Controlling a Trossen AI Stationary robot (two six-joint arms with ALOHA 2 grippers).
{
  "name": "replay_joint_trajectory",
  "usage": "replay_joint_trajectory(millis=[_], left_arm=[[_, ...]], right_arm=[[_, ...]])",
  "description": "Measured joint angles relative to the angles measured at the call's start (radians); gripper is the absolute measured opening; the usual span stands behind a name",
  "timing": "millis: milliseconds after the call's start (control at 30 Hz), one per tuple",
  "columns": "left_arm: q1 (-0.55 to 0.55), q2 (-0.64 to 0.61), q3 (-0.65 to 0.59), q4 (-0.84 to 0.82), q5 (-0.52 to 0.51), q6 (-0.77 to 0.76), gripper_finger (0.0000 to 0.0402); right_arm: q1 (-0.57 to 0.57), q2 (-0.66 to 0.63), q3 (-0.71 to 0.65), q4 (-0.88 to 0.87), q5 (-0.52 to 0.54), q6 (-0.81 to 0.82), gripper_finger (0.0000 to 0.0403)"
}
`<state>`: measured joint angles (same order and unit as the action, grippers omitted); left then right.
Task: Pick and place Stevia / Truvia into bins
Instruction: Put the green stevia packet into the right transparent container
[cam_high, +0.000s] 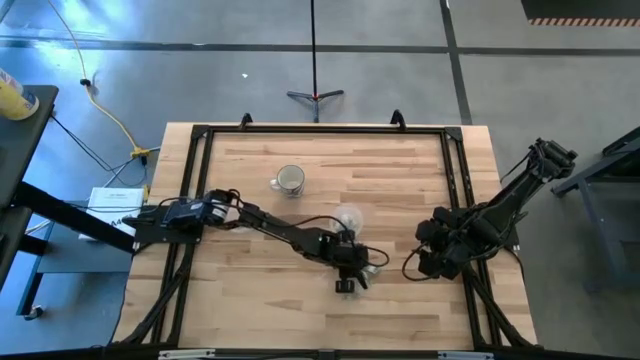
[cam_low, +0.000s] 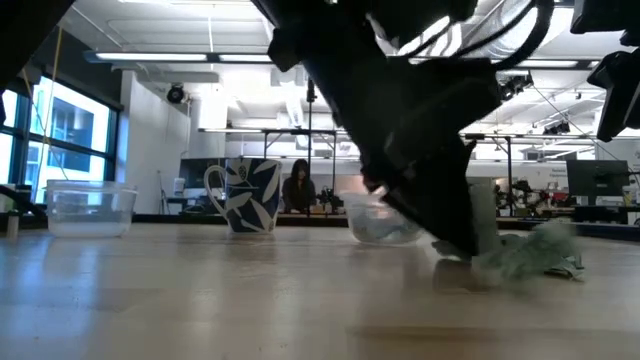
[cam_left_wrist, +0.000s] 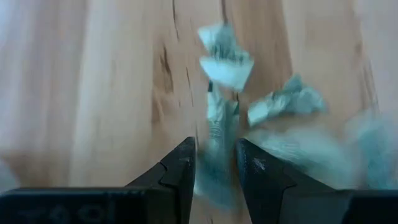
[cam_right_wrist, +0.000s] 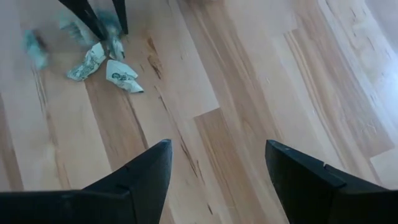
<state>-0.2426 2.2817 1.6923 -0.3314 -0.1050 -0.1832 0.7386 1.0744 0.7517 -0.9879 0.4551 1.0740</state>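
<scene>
Left gripper (cam_left_wrist: 214, 168) is part open, low over the packets on the table (cam_high: 250, 300); right gripper (cam_right_wrist: 217, 180) hangs spread wide nearby.

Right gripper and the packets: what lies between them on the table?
Only bare wood: in the right wrist view, the table runs clear from the open right gripper to the packets.

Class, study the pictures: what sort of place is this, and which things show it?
Probably a robotics lab or workshop: a pale wooden worktable in a black metal frame, grey concrete floor, and long ceiling strip lights over benches of equipment.
</scene>
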Motion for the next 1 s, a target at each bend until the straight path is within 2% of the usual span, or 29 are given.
replay_joint_trajectory(millis=[267,367,500,633,733,867,1000], left_arm=[[0.001,0.016,0.003,-0.009,0.007,0.030,0.0144],[0.000,0.019,0.004,-0.008,-0.009,0.031,0.0113],[0.001,0.019,0.004,-0.009,-0.009,0.033,0.0043],[0.001,-0.001,0.004,-0.047,-0.017,0.022,0.0034],[0.000,-0.023,0.058,-0.167,-0.062,0.018,0.0039],[0.001,-0.064,0.197,-0.346,-0.099,0.022,0.0037],[0.003,-0.072,0.327,-0.445,-0.167,0.069,0.0037]], right_arm=[[-0.008,0.000,0.000,-0.004,0.003,0.000,0.0250],[-0.008,0.000,0.000,-0.009,0.003,0.000,0.0250],[-0.008,0.000,0.000,-0.014,0.006,0.000,0.0250],[-0.008,0.000,0.000,-0.015,0.006,0.001,0.0250],[-0.012,0.000,0.000,-0.019,0.006,0.001,0.0250],[-0.030,0.000,0.000,-0.026,0.011,-0.011,0.0250],[-0.055,0.000,0.000,-0.026,0.026,-0.058,0.0250]])
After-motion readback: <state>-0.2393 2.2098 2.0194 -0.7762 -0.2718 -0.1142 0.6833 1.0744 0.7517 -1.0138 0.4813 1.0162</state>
